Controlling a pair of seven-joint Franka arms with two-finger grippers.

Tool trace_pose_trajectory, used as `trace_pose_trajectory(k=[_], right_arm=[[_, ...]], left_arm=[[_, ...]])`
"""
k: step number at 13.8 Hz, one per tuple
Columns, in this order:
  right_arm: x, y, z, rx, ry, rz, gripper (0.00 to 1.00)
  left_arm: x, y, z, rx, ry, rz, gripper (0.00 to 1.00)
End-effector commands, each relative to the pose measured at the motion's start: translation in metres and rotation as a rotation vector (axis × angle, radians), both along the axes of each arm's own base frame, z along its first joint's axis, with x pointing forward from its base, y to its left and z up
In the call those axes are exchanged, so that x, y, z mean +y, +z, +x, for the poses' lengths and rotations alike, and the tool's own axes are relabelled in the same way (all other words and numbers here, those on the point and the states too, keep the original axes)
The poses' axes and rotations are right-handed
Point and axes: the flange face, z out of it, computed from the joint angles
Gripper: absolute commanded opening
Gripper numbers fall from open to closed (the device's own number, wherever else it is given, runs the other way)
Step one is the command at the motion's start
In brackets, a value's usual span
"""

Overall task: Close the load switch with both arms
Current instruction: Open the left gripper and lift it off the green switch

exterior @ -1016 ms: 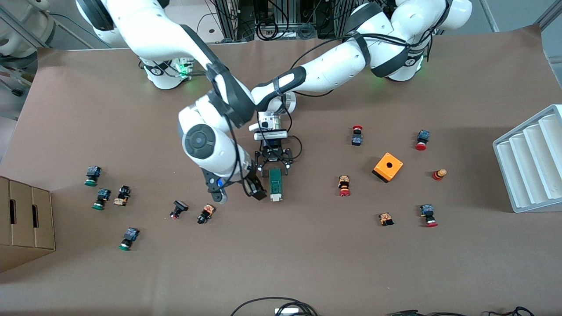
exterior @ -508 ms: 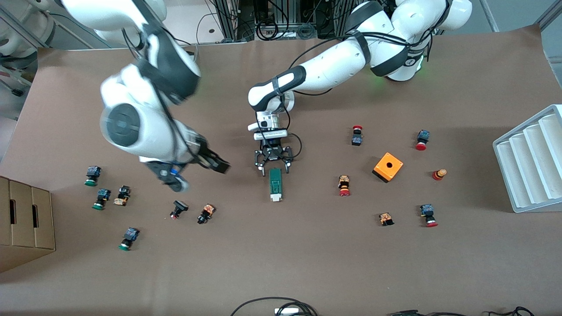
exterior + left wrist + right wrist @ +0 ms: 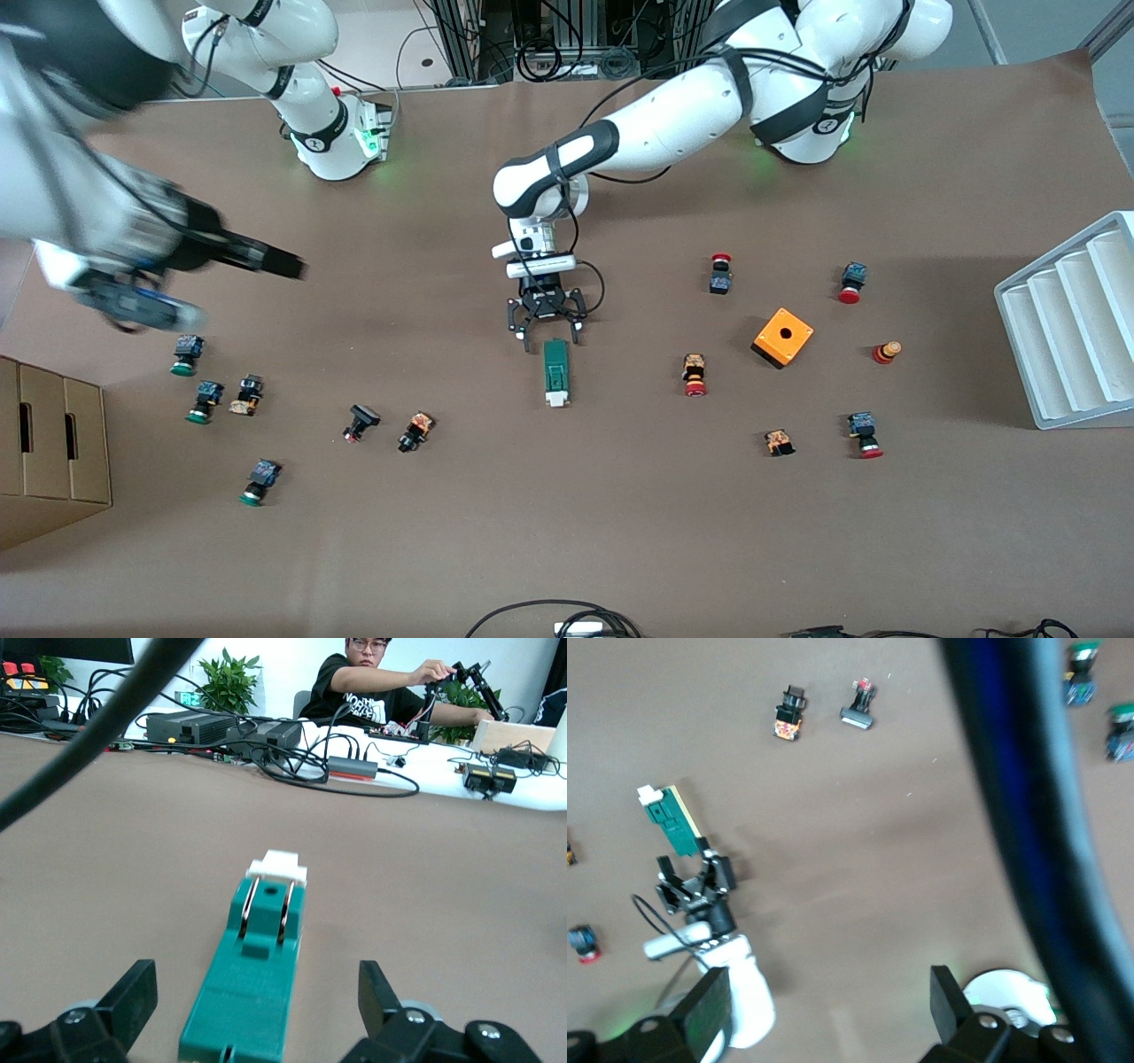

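Note:
The load switch (image 3: 556,372) lies flat mid-table, a narrow green block whose white sliding piece (image 3: 556,400) is at the end nearer the front camera. My left gripper (image 3: 547,330) hangs low at the switch's other end, open. In the left wrist view the load switch (image 3: 252,983) runs out from between the spread fingers (image 3: 133,997), touching neither. My right gripper (image 3: 283,264) is raised high over the right arm's end of the table, open and holding nothing. From up there the right wrist view takes in the load switch (image 3: 673,819) and the left gripper (image 3: 691,879).
Small push buttons (image 3: 416,431) lie scattered toward both ends of the table. An orange box (image 3: 782,337) with a hole and a white ribbed rack (image 3: 1072,328) sit toward the left arm's end. A cardboard box (image 3: 53,443) stands at the right arm's end.
The right arm has lifted away from beside the switch and swung high toward its own end of the table. The left gripper has drawn back slightly from the switch. The switch has not moved.

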Motion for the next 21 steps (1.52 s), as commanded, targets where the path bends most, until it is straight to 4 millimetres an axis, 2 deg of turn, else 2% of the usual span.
trace_pose_trajectory(k=[1, 6, 8, 16, 19, 21], right_arm=[[-0.044, 0.016, -0.022, -0.045, 0.165, -0.027, 1.0], [-0.147, 0.023, -0.028, -0.13, 0.343, 0.003, 1.0], [-0.17, 0.022, -0.024, -0.171, 0.354, -0.02, 1.0], [-0.183, 0.019, -0.007, -0.211, 0.347, -0.106, 1.0], [-0.185, 0.018, -0.005, -0.211, 0.336, -0.131, 1.0], [-0.186, 0.019, -0.007, -0.202, 0.352, -0.148, 1.0]], left_arm=[[-0.005, 0.032, -0.005, 0.006, 0.005, -0.022, 1.0], [-0.016, 0.092, -0.005, 0.027, 0.003, -0.075, 1.0], [-0.017, 0.113, -0.006, 0.077, 0.0, -0.055, 1.0], [-0.016, 0.18, -0.004, 0.194, 0.0, 0.025, 1.0], [-0.01, 0.217, 0.0, 0.254, 0.007, 0.077, 1.0], [-0.004, 0.248, 0.005, 0.305, -0.001, 0.085, 1.0]])
